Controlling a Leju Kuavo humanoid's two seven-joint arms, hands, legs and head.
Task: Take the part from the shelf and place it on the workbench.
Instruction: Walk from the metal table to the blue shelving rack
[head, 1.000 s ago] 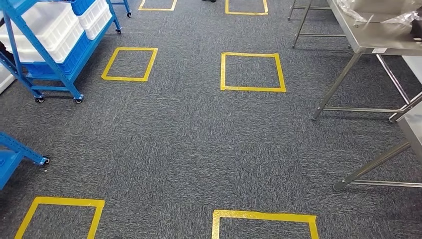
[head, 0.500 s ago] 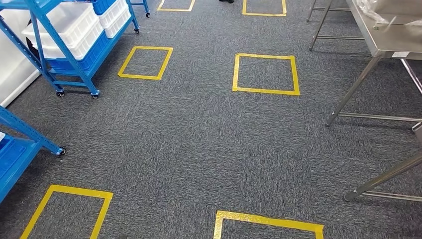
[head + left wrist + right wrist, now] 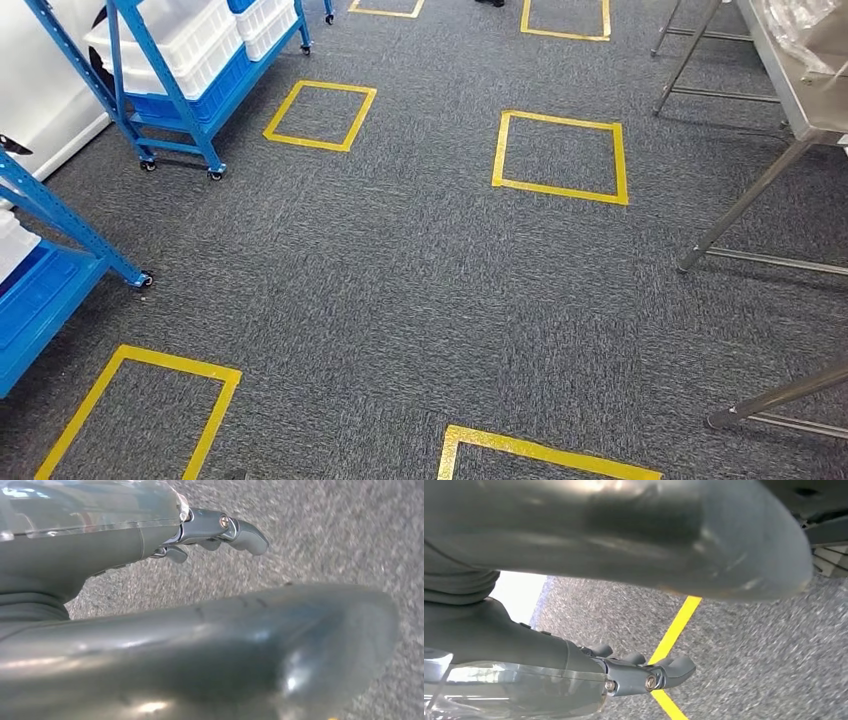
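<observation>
Blue metal wheeled shelf far left, holding white plastic bins; part itself not discernible. Steel workbench far right, well apart from shelf.

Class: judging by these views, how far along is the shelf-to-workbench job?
Both hands, left and right, hang empty over carpet. The shelf holds white bins; no part can be made out on the workbench. This fits walking to fetch or walking away after placing.
</observation>
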